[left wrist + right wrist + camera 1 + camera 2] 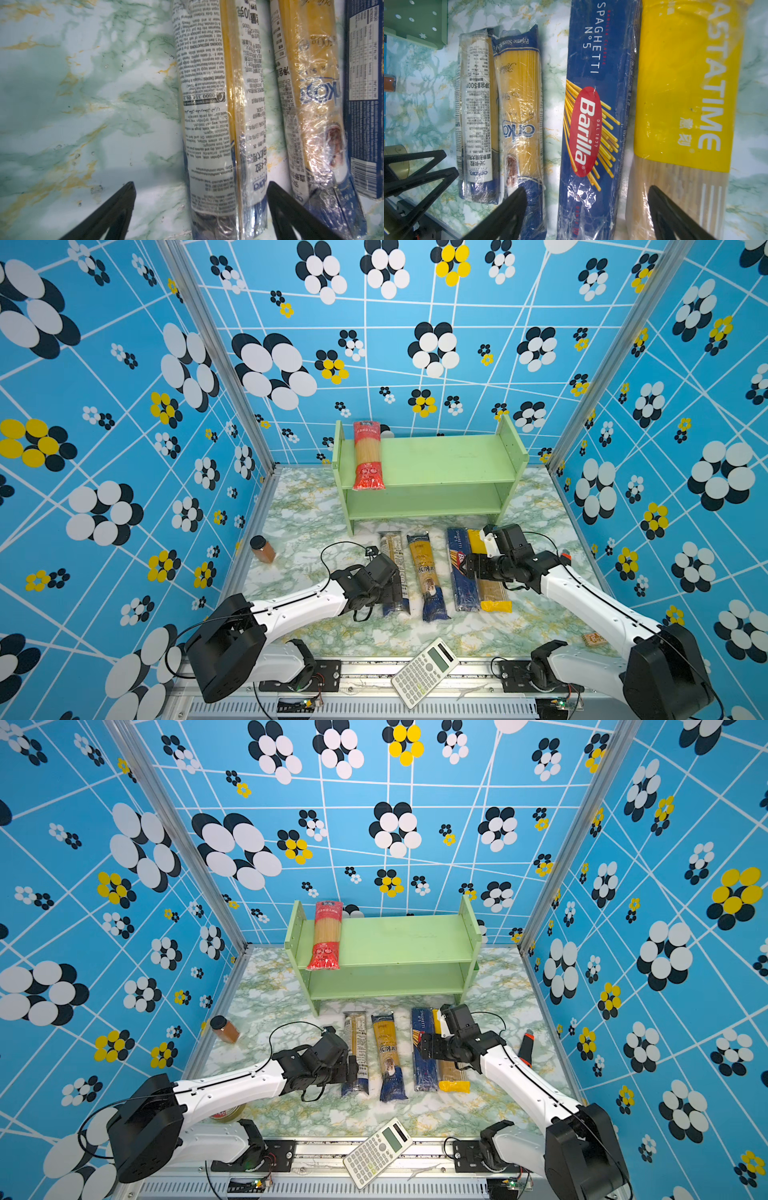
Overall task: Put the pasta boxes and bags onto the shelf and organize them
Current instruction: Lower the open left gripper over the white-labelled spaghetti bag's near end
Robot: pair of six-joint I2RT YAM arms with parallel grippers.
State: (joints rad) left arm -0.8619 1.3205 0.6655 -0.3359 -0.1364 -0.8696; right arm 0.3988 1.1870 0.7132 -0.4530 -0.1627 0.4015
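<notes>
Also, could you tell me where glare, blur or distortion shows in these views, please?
Both top views: sharp and evenly lit, but wide-angle, so the side panels of the shelf splay outward. Left wrist view: bright glare on the crinkled wrap of the yellow-navy bag. Right wrist view: small glints on the Barilla box, picture slightly soft.

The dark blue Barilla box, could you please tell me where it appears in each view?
Top view: dark blue Barilla box lies right of centre.
Top view: likewise, right of centre.
Left wrist: cut off at the picture's edge, past the yellow-navy bag.
Right wrist: mid-picture, between yellow-navy bag and yellow bag.
Shared landmark: the yellow-navy bag beside it.
</notes>
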